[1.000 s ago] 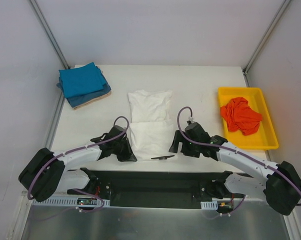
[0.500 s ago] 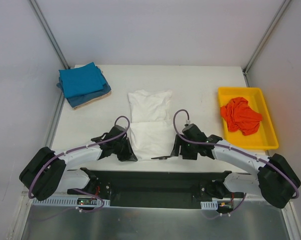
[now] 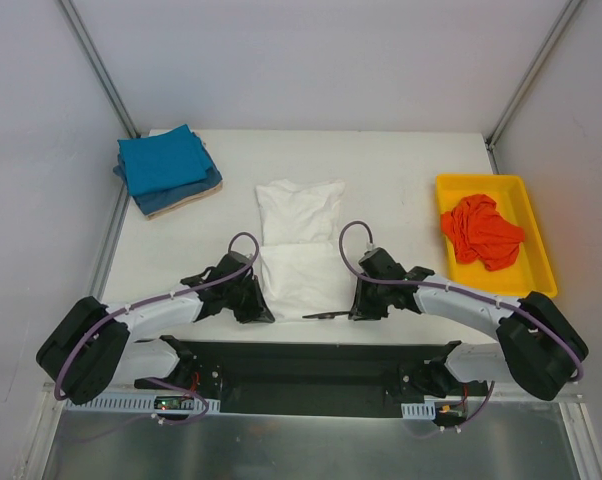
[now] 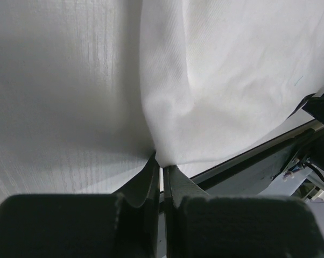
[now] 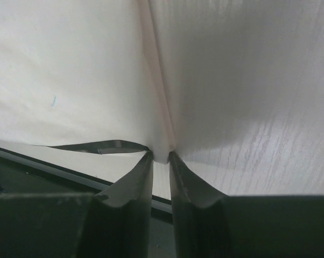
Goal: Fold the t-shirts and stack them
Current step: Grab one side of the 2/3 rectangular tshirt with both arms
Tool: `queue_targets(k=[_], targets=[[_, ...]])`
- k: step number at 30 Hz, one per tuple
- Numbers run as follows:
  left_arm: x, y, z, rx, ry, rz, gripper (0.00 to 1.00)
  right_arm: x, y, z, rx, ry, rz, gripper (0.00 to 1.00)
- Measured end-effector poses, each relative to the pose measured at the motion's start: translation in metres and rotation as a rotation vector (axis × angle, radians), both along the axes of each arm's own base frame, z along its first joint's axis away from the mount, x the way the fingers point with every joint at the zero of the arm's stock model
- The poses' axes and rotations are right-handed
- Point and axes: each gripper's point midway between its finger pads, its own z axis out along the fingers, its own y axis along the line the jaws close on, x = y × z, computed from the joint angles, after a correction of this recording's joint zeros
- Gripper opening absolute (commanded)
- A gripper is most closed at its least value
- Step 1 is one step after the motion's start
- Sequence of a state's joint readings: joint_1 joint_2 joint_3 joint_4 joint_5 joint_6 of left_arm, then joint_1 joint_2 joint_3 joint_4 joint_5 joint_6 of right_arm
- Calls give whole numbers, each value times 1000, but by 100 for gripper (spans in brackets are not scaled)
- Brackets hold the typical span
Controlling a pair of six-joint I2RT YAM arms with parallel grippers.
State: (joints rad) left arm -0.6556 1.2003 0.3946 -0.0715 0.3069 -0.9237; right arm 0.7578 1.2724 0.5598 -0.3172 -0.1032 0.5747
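White t-shirt (image 3: 299, 250): part-folded, mid surface (image 3: 401, 180), near edge. Soft, light, limp; best taken at near corners. Left hand (image 4: 161, 167) pinched on left corner; right hand (image 5: 161, 156) narrowed astride right corner, clamp uncertain.

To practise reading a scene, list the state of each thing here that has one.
white shirt: partly folded, flat, near left corner pinched.
blue shirts: folded, stacked.
orange shirt: crumpled in tray.
left gripper: shut on white shirt.
right gripper: closing on white shirt.
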Motion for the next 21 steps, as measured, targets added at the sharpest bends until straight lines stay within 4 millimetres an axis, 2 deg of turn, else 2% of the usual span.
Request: queue_targets(k=[1, 4, 11, 15, 18, 19, 21], targets=[[0, 0, 0, -1, -3, -1, 0, -1, 2, -1, 7, 7, 2, 14], [0, 1, 1, -2, -14, -10, 0, 0, 5, -1, 19, 9, 8, 1], [-5, 4, 2, -3, -34, -34, 0, -1, 8, 3, 48, -1, 16, 1], [-11, 5, 4, -25, -35, -49, 0, -6, 8, 13, 93, -36, 29, 1], [-20, 4, 8, -50, -41, -74, 0, -16, 11, 21, 134, -62, 54, 1], [-29, 1, 14, -75, -53, -105, 0, -29, 13, 20, 155, -53, 75, 1], [-32, -1, 19, -91, -62, -120, 0, -37, 15, 18, 164, -41, 88, 1]])
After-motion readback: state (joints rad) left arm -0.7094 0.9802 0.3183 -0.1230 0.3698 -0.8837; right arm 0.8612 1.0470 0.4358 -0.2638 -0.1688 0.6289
